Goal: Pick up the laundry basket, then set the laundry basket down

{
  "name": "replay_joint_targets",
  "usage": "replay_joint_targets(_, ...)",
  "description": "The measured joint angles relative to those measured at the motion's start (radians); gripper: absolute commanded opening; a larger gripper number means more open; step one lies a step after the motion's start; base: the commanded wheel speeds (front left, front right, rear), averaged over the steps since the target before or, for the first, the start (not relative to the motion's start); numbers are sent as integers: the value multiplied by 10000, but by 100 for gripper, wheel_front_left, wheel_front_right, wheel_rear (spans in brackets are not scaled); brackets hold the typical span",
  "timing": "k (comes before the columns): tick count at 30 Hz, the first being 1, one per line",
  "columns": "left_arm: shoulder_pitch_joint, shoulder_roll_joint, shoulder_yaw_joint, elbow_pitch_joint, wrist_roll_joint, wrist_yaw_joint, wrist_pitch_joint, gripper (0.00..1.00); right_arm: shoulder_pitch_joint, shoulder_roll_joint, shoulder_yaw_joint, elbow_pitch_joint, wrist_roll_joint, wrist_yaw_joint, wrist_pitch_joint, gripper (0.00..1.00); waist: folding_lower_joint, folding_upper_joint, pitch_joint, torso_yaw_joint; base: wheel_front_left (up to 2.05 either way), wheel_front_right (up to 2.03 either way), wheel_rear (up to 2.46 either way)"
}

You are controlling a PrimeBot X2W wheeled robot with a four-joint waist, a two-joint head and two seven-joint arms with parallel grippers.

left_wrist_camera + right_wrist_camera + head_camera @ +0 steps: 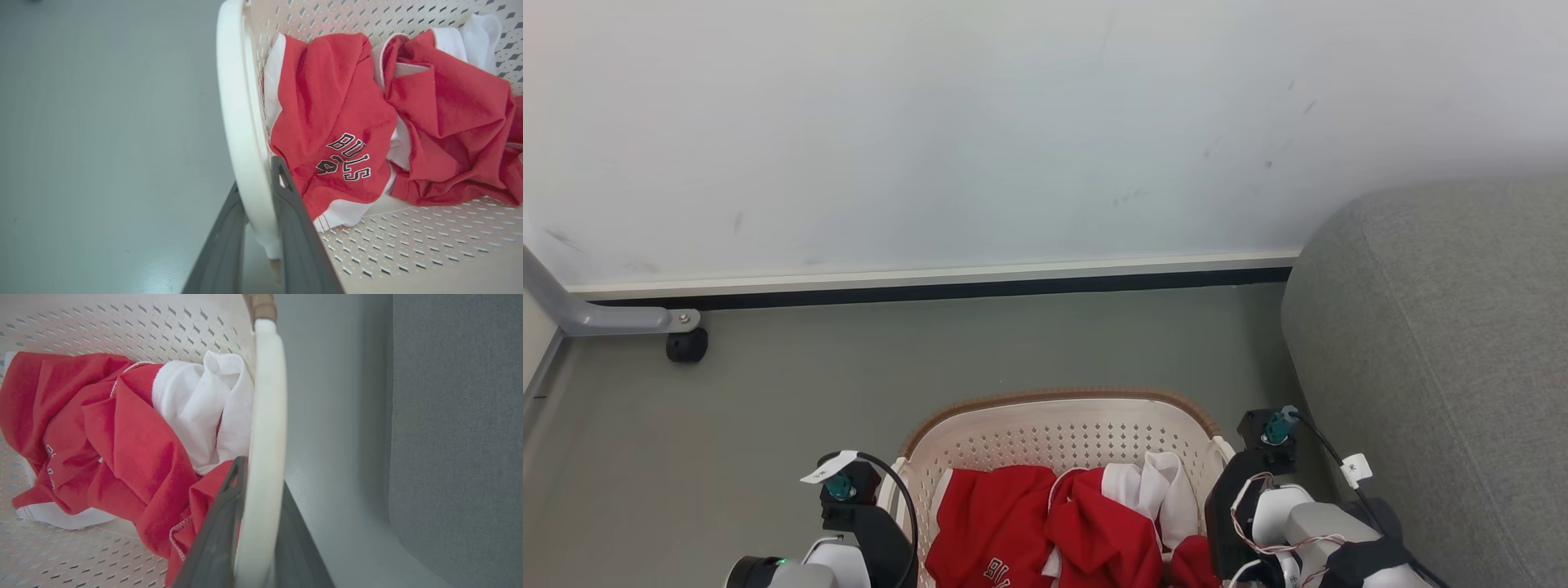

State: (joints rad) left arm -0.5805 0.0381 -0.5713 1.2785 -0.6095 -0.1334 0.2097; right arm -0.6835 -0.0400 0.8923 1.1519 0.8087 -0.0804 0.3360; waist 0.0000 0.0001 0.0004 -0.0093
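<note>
The laundry basket [1062, 437] is held between the two claws. The left claw [256, 175] is pinched on the white left handle [235, 102], with one dark finger inside the rim and one outside it. The right claw [263, 477] is clamped across the white right handle [267, 396] in the same way, its inner finger set against red cloth. Just inward of the left claw, a red garment [335, 114] with lettering is seen crumpled on the perforated bottom. Just inward of the right claw, a white garment [196, 404] is bunched against the basket's wall. Grey floor [102, 143] is seen outward of the left claw, and a grey sofa [457, 416] outward of the right claw, apart from the basket. Whether the basket touches the floor cannot be told.
</note>
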Motion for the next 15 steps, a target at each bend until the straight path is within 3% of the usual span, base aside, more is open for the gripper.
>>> replay_joint_targets(15,-35,6,-169,-144,-56,2,-13,0,-48,-4,146,165,198,-44,-174,0,0,0,393,-24,0,0,0)
